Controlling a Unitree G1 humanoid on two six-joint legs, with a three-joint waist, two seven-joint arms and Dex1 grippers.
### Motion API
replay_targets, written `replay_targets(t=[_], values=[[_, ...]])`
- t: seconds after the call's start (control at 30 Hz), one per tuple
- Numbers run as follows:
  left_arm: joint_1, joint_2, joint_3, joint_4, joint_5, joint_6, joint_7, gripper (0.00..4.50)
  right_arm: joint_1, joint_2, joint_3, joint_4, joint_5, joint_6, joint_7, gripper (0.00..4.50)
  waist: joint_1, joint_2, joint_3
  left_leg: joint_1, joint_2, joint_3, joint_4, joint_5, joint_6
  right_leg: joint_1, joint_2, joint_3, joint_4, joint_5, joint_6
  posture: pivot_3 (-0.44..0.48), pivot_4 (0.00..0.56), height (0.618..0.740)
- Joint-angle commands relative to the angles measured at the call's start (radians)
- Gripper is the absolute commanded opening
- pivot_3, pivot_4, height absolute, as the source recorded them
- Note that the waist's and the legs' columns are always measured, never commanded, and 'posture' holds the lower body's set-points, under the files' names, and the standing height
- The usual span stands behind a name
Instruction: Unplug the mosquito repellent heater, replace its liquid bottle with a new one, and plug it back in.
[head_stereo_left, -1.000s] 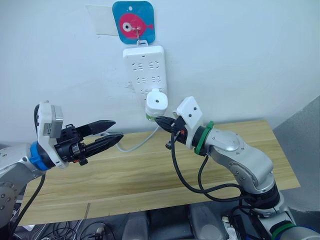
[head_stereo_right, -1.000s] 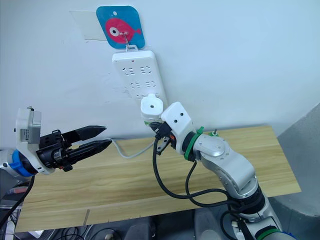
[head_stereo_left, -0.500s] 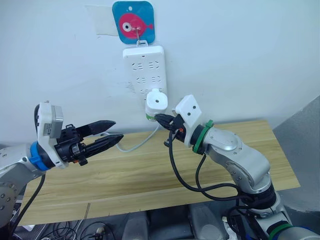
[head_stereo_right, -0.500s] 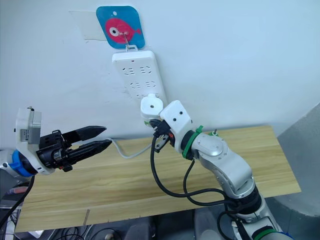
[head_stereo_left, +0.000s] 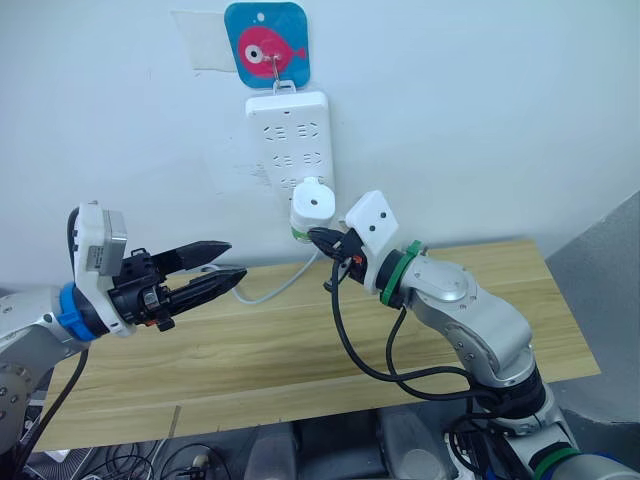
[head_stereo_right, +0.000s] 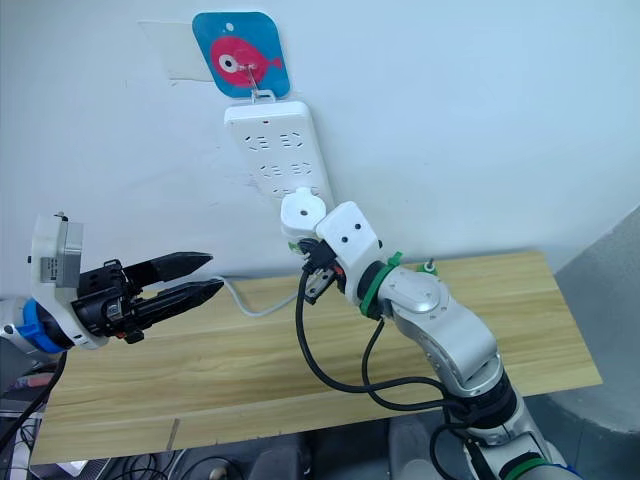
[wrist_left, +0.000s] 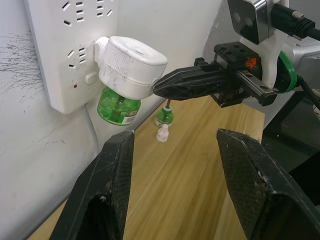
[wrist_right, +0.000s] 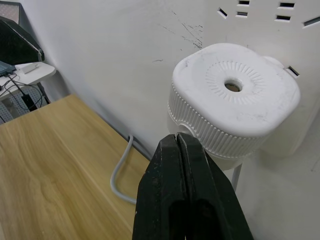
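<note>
Right gripper (wrist_left: 165, 85) has its fingers pressed together, holding nothing, tips right at the side of the mosquito repellent heater (wrist_left: 131, 61). The heater's plugged into the power strip (head_stereo_left: 290, 135) on the wall, green bottle (wrist_left: 118, 106) hanging under it. Left gripper (head_stereo_left: 225, 260) hovers well apart over the wooden table (head_stereo_left: 300, 340), fingers spread, empty.

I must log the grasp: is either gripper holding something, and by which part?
Nothing is held. The right gripper is shut, its tips at the heater; the left gripper is open.
</note>
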Motion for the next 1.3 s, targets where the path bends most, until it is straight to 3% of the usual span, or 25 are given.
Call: replay_targets(t=[0.03,0.9,1.3], values=[[-0.001,0.015,0.027,-0.021,-0.016,-0.005,-0.001,2.7,-0.005,0.011,-0.017,-0.015,-0.011,-0.016,-0.01,0.02,0.0,0.0,0.0,0.0,0.0,0.0,0.0,0.0,0.0,0.0,0.0,0.0,0.0,0.0,0.0,-0.1,0.204,0.74],[-0.031,0.016,0.002,-0.002,-0.007,-0.007,-0.006,2.7,-0.034,0.044,-0.044,0.052,-0.063,-0.022,-0.086,0.02,0.0,0.0,0.0,0.004,0.0,0.0,-0.001,0.002,-0.003,0.002,0.0,0.0,0.002,0.0,0.0,-0.107,0.204,0.74],[-0.039,0.014,-0.011,0.007,0.0,-0.012,-0.013,2.7,0.026,-0.055,-0.077,-0.086,0.136,0.024,0.129,0.02,0.0,-0.001,-0.001,0.004,0.0,0.0,-0.003,0.002,-0.003,0.001,0.0,0.0,0.0,0.0,0.0,-0.116,0.204,0.74]])
